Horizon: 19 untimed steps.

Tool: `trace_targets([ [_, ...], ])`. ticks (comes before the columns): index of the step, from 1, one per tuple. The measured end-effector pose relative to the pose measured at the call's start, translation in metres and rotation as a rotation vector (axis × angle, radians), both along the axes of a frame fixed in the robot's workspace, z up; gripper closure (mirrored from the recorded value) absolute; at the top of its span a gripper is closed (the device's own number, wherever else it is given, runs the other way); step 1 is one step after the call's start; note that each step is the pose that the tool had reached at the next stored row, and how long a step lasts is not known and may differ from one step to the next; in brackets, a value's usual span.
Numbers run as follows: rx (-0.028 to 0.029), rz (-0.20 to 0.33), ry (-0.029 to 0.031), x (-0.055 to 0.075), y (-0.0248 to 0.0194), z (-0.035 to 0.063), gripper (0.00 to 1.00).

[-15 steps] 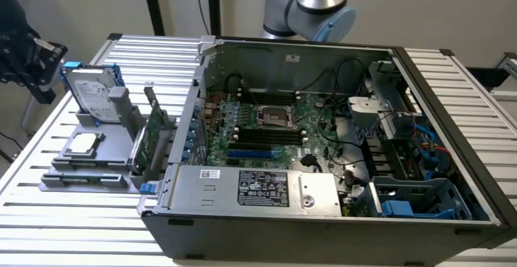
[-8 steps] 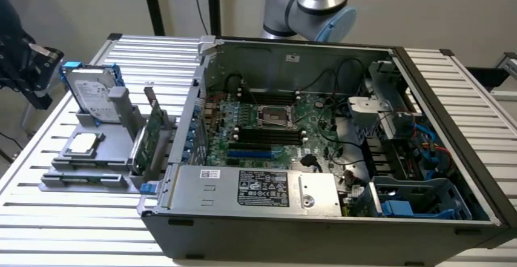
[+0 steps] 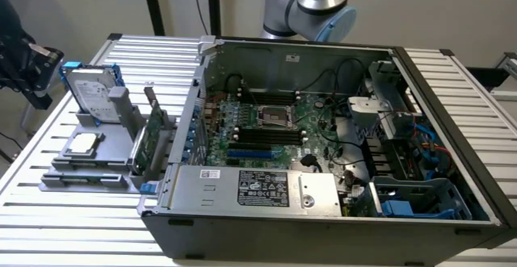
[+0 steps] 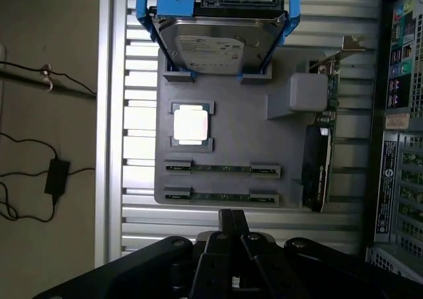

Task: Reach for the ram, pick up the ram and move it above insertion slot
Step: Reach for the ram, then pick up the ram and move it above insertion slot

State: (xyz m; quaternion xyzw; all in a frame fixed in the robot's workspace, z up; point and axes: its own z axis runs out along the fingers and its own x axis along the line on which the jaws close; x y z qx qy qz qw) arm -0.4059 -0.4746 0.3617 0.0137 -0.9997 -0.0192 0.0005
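Two rams, thin green sticks, lie edge-up in the grey holder's (image 4: pixel 225 124) slots, one (image 4: pixel 221 169) just behind the other (image 4: pixel 221 197). My gripper (image 4: pixel 230 215) hangs well above the holder near the ram end, its black fingers pressed together with nothing between them. In the exterior view the holder (image 3: pixel 89 158) sits on the table at the left, and the dark gripper body (image 3: pixel 28 67) is high at the left edge. The black memory slots (image 3: pixel 267 135) lie on the motherboard inside the open case.
A silver hard drive (image 4: pixel 215 44) in a blue bracket, a processor chip (image 4: pixel 192 124) and a green card with a metal bracket (image 4: pixel 320 147) share the holder. The open computer case (image 3: pixel 323 140) stands at the exterior view's right of it. The slatted table's edge (image 4: pixel 106 147) is close by.
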Motion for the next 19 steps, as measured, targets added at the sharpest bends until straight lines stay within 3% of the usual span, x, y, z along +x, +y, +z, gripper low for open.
trace_targets([
  [7, 0.0003, 0.012, -0.0008, 0.0, 0.0, 0.0, 0.89],
  [19, 0.0005, 0.228, -0.0073, 0.0, 0.0, 0.0, 0.89],
])
